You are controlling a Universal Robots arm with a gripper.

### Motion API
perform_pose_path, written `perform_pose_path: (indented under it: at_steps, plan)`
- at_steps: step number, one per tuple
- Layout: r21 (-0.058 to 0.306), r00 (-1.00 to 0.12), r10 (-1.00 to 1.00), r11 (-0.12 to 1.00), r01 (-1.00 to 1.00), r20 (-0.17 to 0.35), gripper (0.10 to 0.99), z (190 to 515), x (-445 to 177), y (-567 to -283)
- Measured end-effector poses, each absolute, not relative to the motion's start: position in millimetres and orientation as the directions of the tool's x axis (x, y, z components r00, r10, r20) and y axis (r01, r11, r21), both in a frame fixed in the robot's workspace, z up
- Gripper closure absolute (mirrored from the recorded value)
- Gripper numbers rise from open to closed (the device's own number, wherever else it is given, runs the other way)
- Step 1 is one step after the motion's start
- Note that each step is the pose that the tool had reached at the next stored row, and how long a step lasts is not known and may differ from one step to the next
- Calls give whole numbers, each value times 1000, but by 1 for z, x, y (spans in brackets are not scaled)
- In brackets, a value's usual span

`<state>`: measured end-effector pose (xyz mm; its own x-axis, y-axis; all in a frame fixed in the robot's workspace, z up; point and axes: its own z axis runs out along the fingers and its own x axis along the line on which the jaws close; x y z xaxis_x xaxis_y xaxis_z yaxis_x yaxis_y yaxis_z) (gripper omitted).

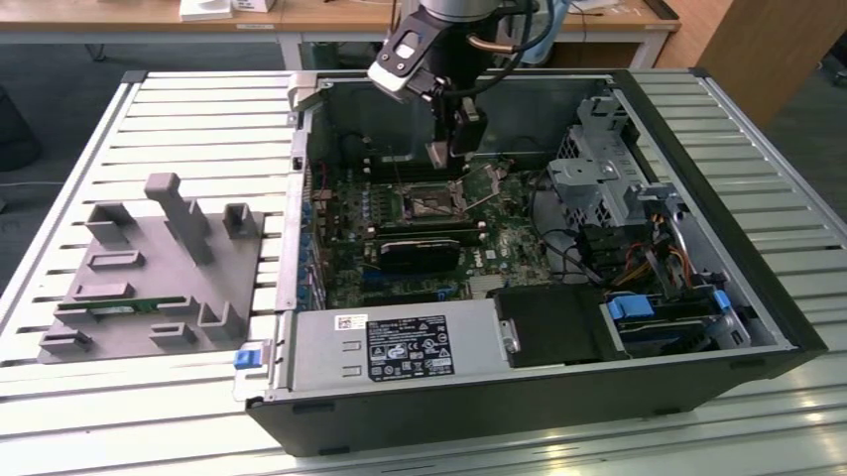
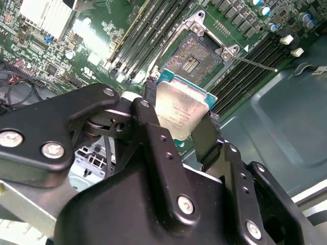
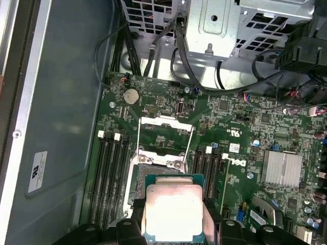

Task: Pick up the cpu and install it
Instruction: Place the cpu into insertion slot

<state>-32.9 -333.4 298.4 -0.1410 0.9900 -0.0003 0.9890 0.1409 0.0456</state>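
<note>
On the exterior view's left, the grey tray [image 1: 146, 268] sits on the slatted desk [image 1: 79, 416], just beside the open computer case [image 1: 530, 407]. Inside the case, my end effector [image 1: 450, 157] hangs over the motherboard's open socket [image 1: 430, 203], grasping the cpu [image 2: 180, 109] by two opposite edges. In the second wrist view the square chip is above the socket and not seated, with its silver lid facing my wrist and its underside facing the board.
</note>
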Motion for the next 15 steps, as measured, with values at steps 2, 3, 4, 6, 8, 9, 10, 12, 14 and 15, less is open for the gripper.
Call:
perform_pose_path:
  at_steps: [2,3,4,6,8,9,10,12,14,15]
  plan:
    - [46,-141,990,141,989,0,557,297,-33,-333]
    - [46,-141,990,141,989,0,557,297,-33,-333]
    - [46,-141,990,141,989,0,557,296,-33,-333]
    - [46,-141,990,141,989,0,557,295,-33,-333]
    - [46,-141,990,141,989,0,557,294,-33,-333]
    - [46,-141,990,141,989,0,557,293,-33,-333]
    - [46,-141,990,141,989,0,557,293,-33,-333]
    - [46,-141,990,141,989,0,557,292,-33,-333]
    - [46,-141,990,141,989,0,557,291,-33,-333]
    - [46,-141,990,141,989,0,557,291,-33,-333]
